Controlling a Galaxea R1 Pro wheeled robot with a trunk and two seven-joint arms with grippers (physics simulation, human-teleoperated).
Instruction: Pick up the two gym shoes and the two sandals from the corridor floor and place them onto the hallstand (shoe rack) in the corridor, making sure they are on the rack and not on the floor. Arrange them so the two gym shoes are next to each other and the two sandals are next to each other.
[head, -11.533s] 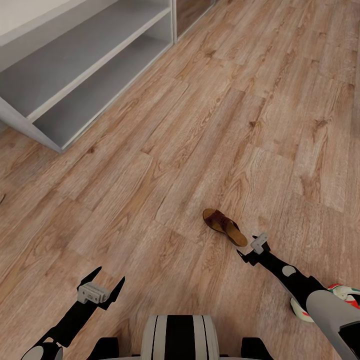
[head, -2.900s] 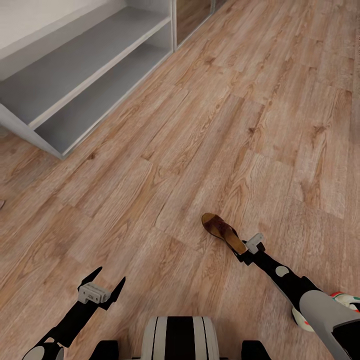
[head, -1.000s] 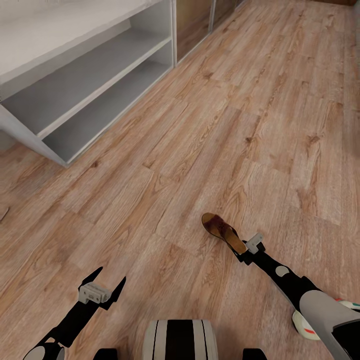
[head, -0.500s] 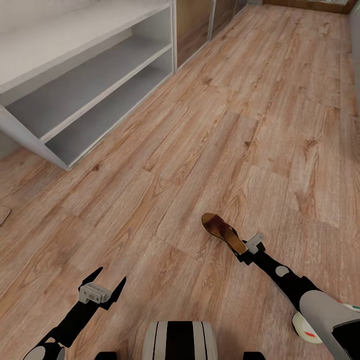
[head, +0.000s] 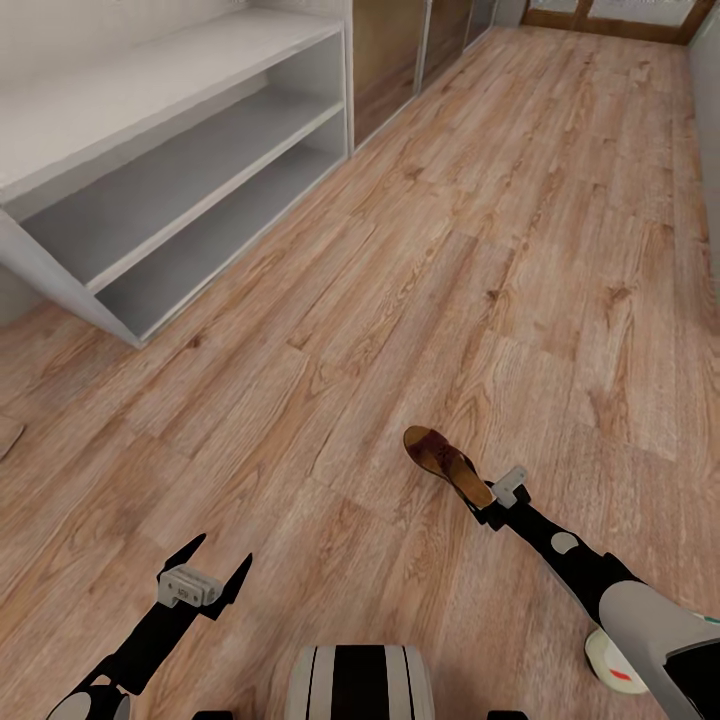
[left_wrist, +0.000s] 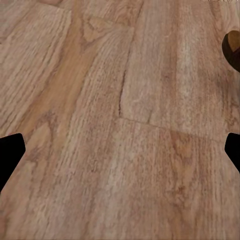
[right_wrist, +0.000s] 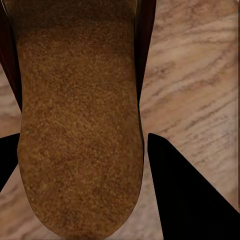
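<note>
— Where's the sandal (head: 447, 464) right now?

— In the right gripper, lifted off the corridor floor (head: 420, 260), toe pointing away from the robot, heel toward it. The right gripper (head: 487, 509) is at the heel end. From the right wrist camera the tan footbed (right_wrist: 77, 120) runs between the two black fingers (right_wrist: 187, 192), one on each side of the heel, so the jaws are closed around the sandal's heel.

— Is it off the floor?

— Yes; it's held above the planks.

— And the arm itself?

— The right arm (head: 575, 560) reaches forward and inward from the robot's right side, stretched low and nearly straight, wrist angled down at the shoe. Partly hidden under its grey forearm, there's a white gym shoe (head: 612, 662) with a red patch, on the floor.

— The other arm?

— The left arm (head: 130, 655) is bent in close to the body, with the left gripper (head: 203, 570) held over bare planks, fingers spread wide apart and holding nothing.

— And the rack?

— The hallstand (head: 170, 150) is well apart from the sandal, ahead and to the left, by the wall.
</note>
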